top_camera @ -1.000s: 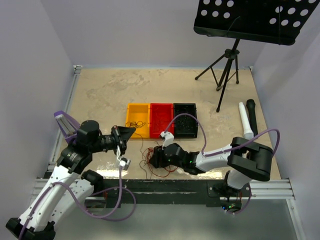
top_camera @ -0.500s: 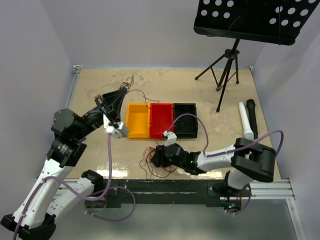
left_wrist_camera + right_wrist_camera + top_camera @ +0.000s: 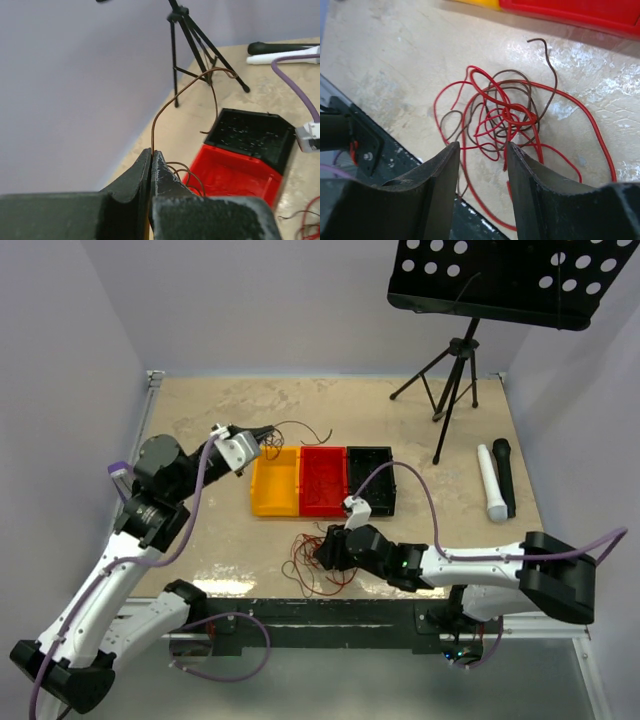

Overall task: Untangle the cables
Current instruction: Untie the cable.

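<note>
Pinching one thin brown wire strand [image 3: 172,98] in my clamped-tight left gripper [image 3: 151,162] near the yellow plastic bin [image 3: 274,483], one of three in a row with the red plastic bin [image 3: 322,480] and black plastic bin [image 3: 370,480]. My right gripper [image 3: 482,150] hangs jaws apart over the single curly snarl of red and dark brown wires [image 3: 505,112], on the sandy tabletop [image 3: 200,420] between bins and near edge, bare surface to its left.

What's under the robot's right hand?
A tangle of red and brown cables lies on the table below the open right gripper. Its fingers hide part of the tangle's right side.
</note>
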Available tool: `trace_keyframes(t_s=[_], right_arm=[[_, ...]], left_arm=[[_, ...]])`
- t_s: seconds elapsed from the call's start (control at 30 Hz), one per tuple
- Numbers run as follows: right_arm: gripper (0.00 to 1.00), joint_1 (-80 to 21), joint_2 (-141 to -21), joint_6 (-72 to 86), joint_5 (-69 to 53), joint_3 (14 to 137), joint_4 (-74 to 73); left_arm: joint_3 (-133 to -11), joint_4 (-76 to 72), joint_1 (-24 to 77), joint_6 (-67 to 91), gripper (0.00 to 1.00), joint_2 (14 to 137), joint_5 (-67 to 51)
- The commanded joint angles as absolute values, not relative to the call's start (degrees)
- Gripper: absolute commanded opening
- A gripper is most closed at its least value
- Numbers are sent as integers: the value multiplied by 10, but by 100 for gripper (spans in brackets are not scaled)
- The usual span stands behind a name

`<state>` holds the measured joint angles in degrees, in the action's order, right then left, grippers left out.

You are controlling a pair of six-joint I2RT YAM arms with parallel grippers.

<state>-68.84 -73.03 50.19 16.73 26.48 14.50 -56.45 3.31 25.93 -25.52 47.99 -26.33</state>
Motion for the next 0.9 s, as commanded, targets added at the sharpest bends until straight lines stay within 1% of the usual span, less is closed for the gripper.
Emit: trace_keyframes(t_s=[0.0,0.1,0.13,0.27,0.4,0.57,0.87], right_arm=[[46,-693,-667,513,199,258,121],[46,-694,-642,517,204,252,109],[46,-694,-636,519,206,251,105],[45,-694,-605,528,217,245,91],[45,-694,-567,526,230,243,83],[45,-694,-553,523,242,254,62],[45,-694,-538,527,250,253,49]], left_arm=[[-521,22,259,-122,0,505,-246],[-489,10,259,-94,0,521,-236],[-483,-11,259,-78,0,527,-226],[-465,-19,258,-25,0,554,-167],[-436,-52,255,24,0,566,-170],[-418,-82,252,68,0,595,-160],[-380,-77,249,83,0,577,-99]])
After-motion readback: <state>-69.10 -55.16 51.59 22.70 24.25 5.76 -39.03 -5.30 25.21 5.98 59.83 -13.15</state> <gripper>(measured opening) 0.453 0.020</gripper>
